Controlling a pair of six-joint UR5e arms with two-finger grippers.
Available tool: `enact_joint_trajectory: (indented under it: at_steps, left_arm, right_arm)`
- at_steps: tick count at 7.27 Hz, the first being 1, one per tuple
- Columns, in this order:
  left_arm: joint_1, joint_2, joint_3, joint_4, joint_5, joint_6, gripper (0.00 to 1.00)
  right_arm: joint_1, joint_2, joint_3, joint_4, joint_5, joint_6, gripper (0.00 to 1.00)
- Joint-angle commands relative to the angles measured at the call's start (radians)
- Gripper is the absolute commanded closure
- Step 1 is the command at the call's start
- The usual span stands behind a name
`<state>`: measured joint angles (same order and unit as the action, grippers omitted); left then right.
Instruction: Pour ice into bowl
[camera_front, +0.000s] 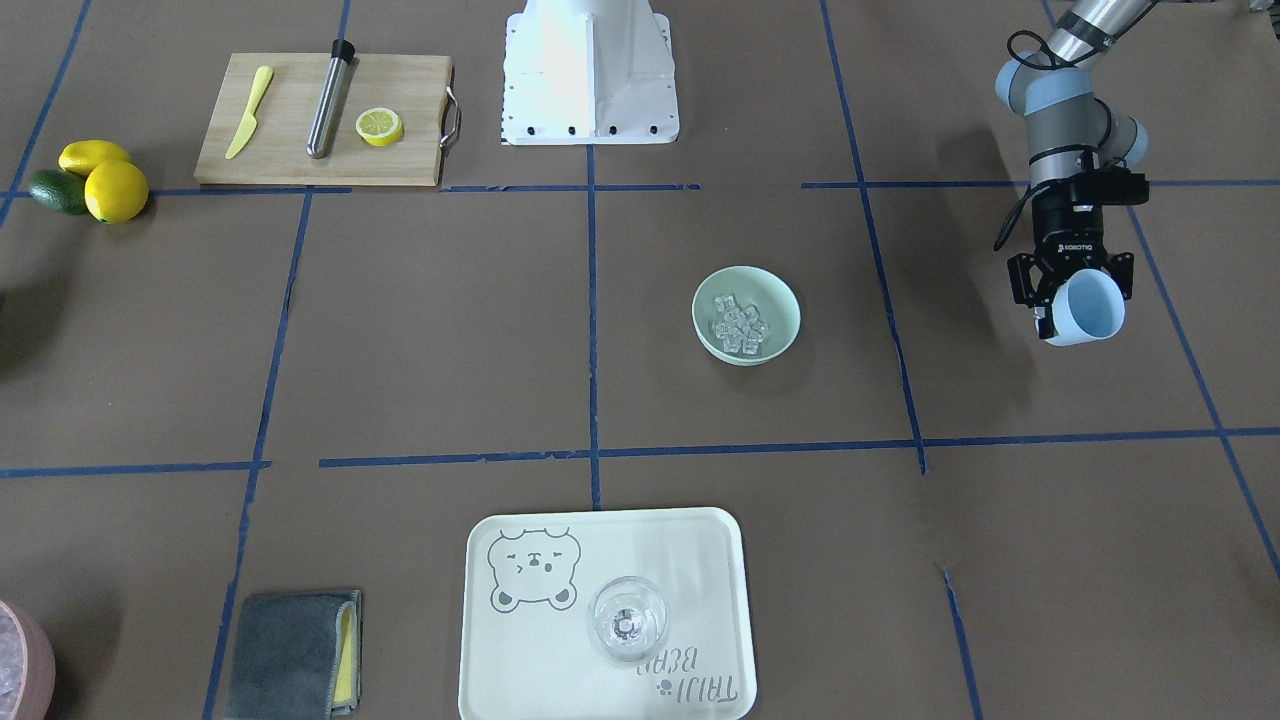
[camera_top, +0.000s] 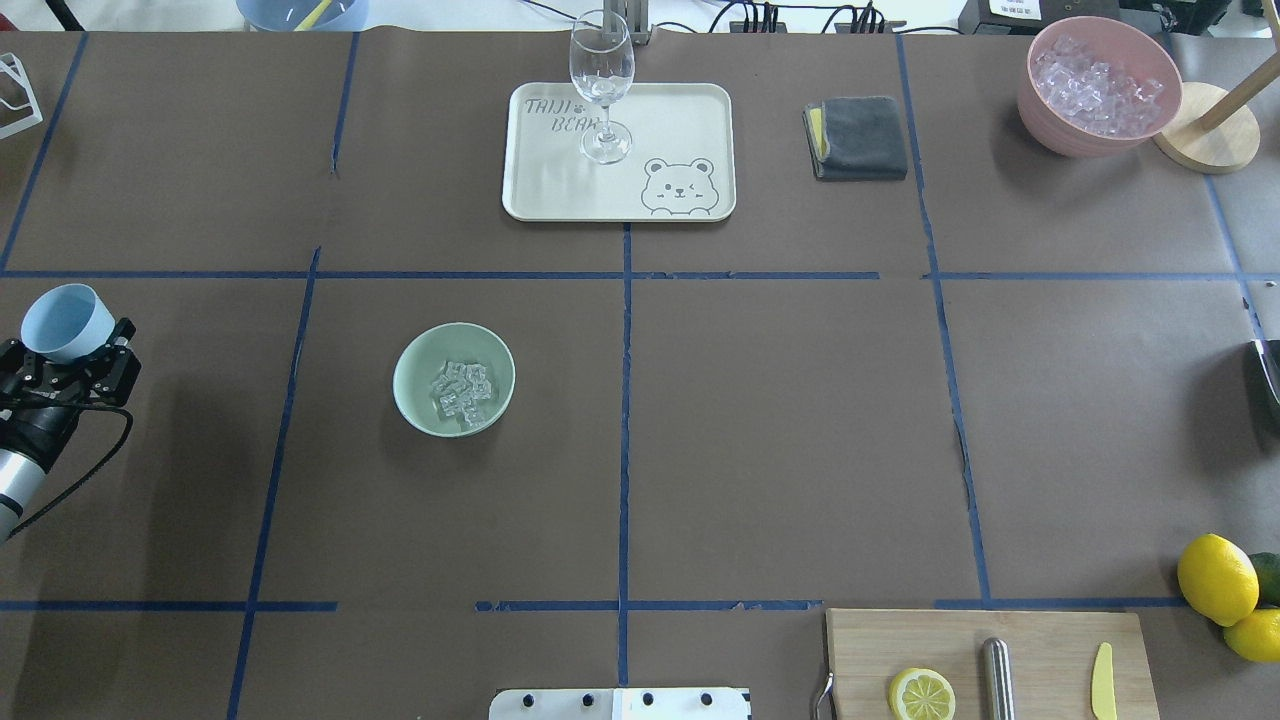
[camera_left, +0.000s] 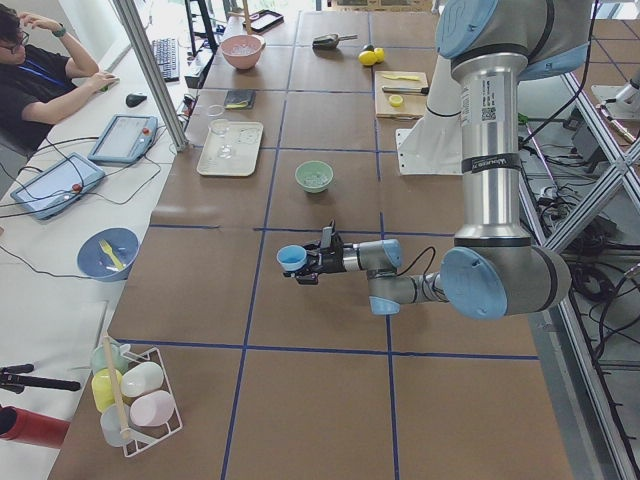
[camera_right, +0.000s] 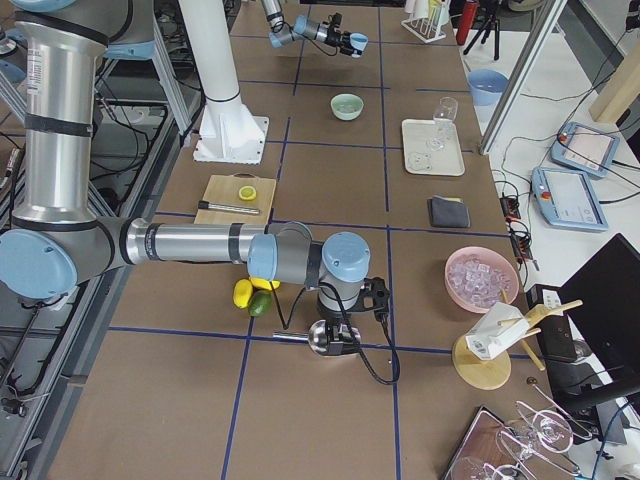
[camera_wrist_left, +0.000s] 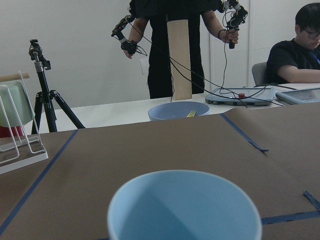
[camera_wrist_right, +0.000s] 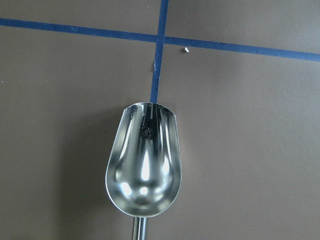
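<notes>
Table: brown paper (camera_top: 780, 430) with a blue tape grid.
Bowls (camera_top: 410, 385): one mint-green, on the robot's left half; one pink, on the right half.
Ice (camera_top: 462, 392): clear cubes heaped in both bowls; overlapping, uncountable.
Left gripper (camera_front: 1072, 287): fingers clamped around one light blue cup (camera_front: 1088, 307), well apart from the bowls.
Right gripper (camera_right: 338, 330): above one metal scoop (camera_wrist_right: 143, 160); open, holding nothing.

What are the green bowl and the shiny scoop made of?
The bowl looks like matte plastic: smooth, an even mint colour, no glare. The scoop looks like polished metal, probably steel: it is mirror-bright, with stretched reflections.
</notes>
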<state>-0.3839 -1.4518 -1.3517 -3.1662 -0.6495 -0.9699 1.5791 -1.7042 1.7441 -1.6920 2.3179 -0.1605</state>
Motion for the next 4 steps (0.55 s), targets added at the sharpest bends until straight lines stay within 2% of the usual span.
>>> enact_joint_trajectory:
  at_steps: [1,4]
  left_arm:
    - [0.003,-0.038,0.036,-0.001,0.002,-0.006,0.83]
    - [0.007,-0.03,0.052,-0.001,0.001,-0.007,0.78]
  right_arm:
    - [0.001,0.0,0.0,0.0,0.0,-0.001,0.0]
    - [0.001,0.0,0.0,0.0,0.0,-0.001,0.0]
